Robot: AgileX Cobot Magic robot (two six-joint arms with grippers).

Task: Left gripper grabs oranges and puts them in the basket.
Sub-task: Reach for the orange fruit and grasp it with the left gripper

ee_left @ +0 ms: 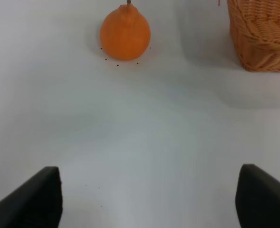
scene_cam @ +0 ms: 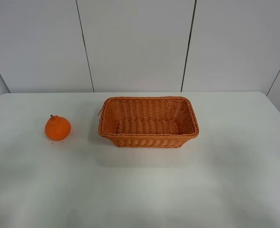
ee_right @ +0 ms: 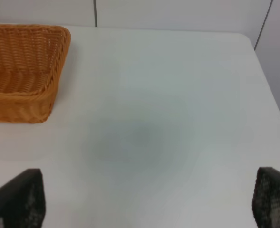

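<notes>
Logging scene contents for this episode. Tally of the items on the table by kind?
orange: 1
basket: 1
Total: 2

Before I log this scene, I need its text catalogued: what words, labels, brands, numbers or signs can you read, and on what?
None: no readable text shows in any view.
orange: no sticker or label visible.
basket: plain weave, no tag visible.
table and wall: blank.
left gripper and right gripper: plain black fingers, no markings visible.
</notes>
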